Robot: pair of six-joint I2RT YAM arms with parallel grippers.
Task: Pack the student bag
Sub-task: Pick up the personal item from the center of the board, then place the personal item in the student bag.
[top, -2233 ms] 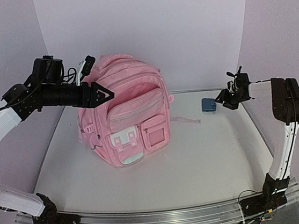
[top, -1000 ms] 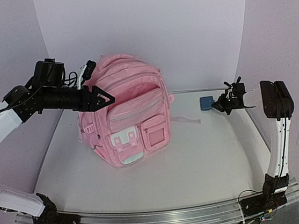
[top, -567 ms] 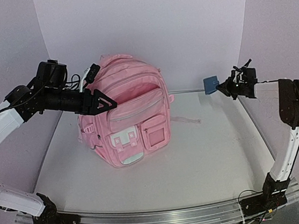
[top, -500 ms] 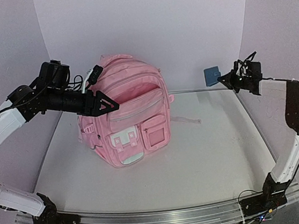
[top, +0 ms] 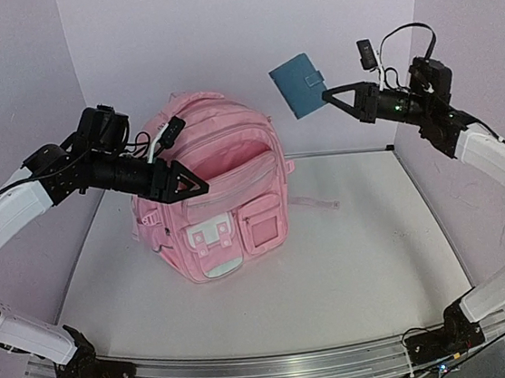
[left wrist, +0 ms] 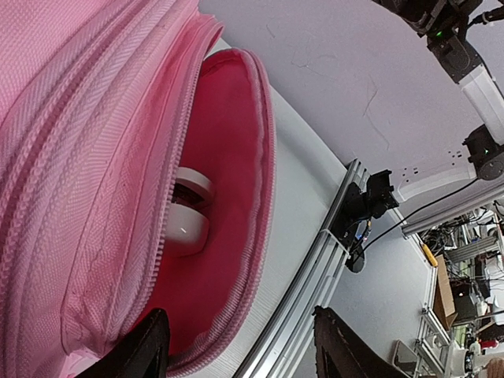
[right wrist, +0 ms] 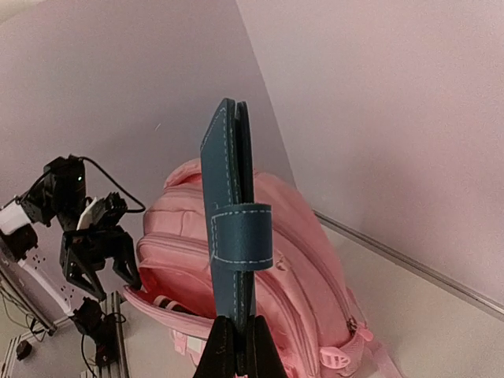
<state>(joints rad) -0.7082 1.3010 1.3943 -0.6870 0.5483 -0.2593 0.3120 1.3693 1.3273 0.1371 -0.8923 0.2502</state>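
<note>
We can read no writing in any view. The student bag (top: 224,178) and the blue case (top: 296,86) show us no legible text, label, brand, number or sign. The clutter (left wrist: 475,311) at the right edge of the left wrist view is too small for us to read.

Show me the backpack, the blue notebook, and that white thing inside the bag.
backpack (top: 238,186), top view, on its front pocket.
notebook (top: 294,88), top view, middle of its cover.
white thing (left wrist: 187,223), left wrist view, its rounded side inside the open compartment.
</note>
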